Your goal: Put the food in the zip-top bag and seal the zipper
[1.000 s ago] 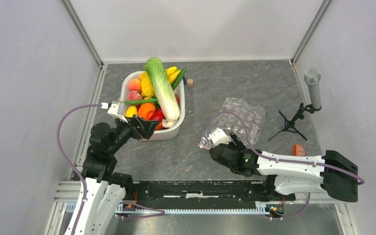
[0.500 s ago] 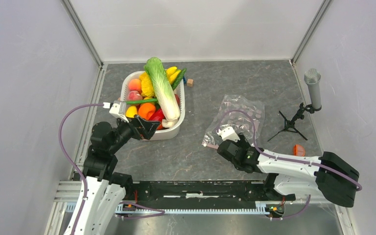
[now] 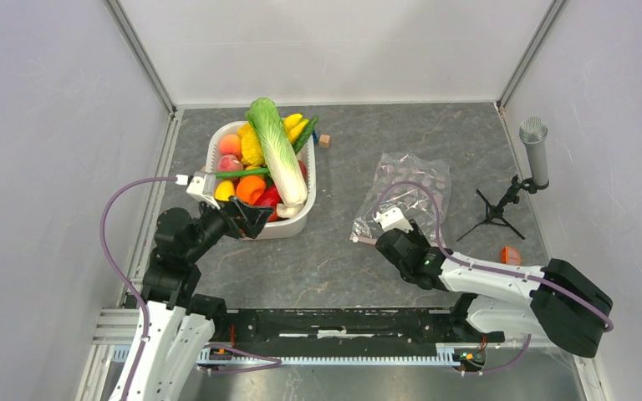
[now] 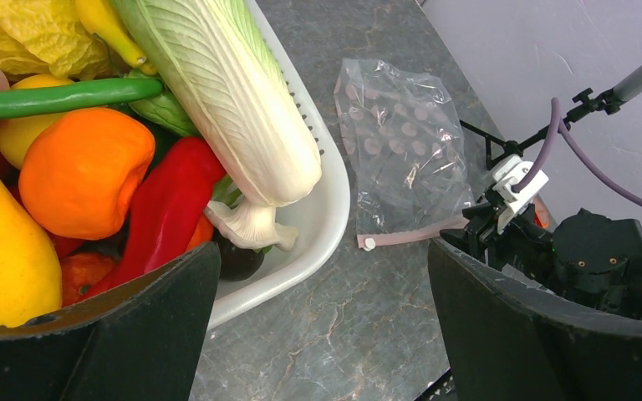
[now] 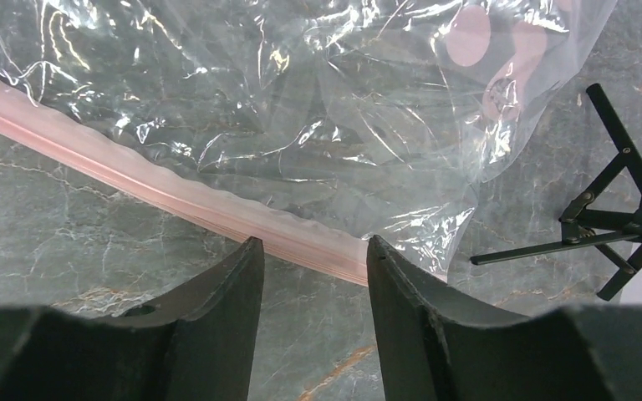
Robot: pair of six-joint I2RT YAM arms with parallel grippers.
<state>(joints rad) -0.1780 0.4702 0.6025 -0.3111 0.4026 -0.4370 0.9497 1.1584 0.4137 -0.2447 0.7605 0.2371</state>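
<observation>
**Right hand [image 5: 311, 251] astride the zipper [image 5: 134, 180]**

Its fingers stand parted over the pink strip's end (strip between them, not pinched). Beyond, the zip-top bag [image 5: 301, 109] lies flat on the worktop [image 3: 318, 259]. The left hand [image 4: 322, 251] gapes wide beside the white tub [image 4: 330, 209], where the food [image 4: 217, 83] sits piled.

The black-and-white left arm [image 3: 175, 251] stands folded at the elbow, and its black two-finger left tool [image 4: 322, 334] is aimed forward with jaws spread wide. The white right arm [image 3: 501, 280] lies low, reaching leftward. Its right tool [image 5: 313, 309] tilts downward, fingers narrowly parted.
</observation>
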